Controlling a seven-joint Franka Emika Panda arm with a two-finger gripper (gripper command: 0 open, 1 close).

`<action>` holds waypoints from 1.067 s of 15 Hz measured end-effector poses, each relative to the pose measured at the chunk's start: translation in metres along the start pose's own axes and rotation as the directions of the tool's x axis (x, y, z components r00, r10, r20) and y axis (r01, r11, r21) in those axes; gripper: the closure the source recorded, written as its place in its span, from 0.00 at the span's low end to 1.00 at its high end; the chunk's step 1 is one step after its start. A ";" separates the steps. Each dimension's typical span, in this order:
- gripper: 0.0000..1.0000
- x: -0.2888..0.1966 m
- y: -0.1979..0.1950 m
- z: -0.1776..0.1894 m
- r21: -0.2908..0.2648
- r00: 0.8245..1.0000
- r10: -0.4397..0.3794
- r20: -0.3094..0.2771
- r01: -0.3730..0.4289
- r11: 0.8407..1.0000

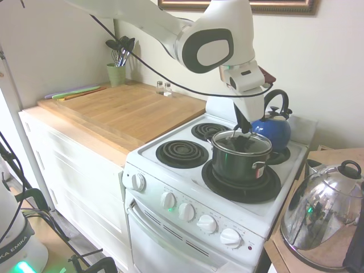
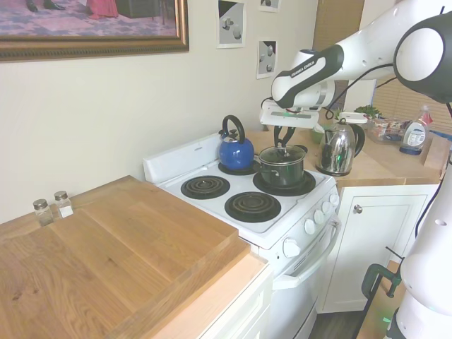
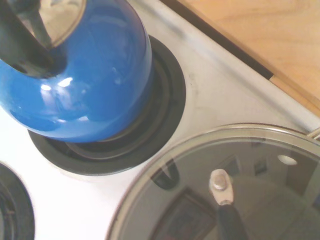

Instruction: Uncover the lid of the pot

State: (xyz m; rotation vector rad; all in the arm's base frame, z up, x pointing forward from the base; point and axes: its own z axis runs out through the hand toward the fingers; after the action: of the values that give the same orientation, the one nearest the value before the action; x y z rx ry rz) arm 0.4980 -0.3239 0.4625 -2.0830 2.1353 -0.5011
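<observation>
Right of the middle in the first outside view, on the white stove point(image 1: 187, 187), I see one pot point(image 1: 242, 162) on the front burner with its one lid point(image 1: 243, 142) on top. Two kettles are near: one blue kettle point(image 1: 273, 128) behind, one shiny kettle point(image 1: 321, 213) at lower right. My claw point(image 1: 244, 126) sits right at the lid's dark loop handle point(image 3: 227, 210) (shut or not, I cannot tell). Glass can break and feels heavy and slippery, so I would hold it by the loop.
</observation>
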 end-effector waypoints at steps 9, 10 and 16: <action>1.00 0.005 0.003 0.001 0.023 1.000 0.000 0.031 -0.001 1.000; 1.00 0.007 0.004 0.001 0.027 0.999 -0.001 0.034 0.000 1.000; 1.00 0.023 0.012 -0.021 0.065 1.000 -0.004 0.031 0.002 0.998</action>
State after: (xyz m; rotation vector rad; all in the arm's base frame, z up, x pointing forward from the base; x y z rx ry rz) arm 0.4786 -0.3432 0.4819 -2.0461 2.0705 -0.5278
